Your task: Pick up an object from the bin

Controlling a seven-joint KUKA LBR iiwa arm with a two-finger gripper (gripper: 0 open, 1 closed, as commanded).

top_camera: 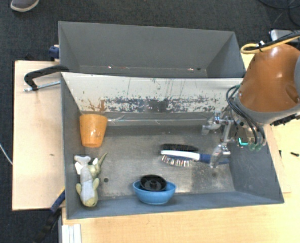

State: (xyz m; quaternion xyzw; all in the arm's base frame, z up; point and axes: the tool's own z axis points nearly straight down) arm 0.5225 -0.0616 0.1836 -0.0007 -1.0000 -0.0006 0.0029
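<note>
Brush (180, 158), white back and blue handle, lies right of centre on bin (134, 153) floor, handle toward arm. My gripper (217, 140) just beside handle tip, jaws spread wide, nothing between. I judge this approach step, no grasp yet. Next: centre over handle, lower, close. Blue bowl (155, 197) near; orange cup (92, 130) well apart.

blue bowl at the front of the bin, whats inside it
A round black thing sits inside the blue bowl, filling most of it. It covers the bowl's bottom, so whether anything lies under it cannot be seen.
</note>
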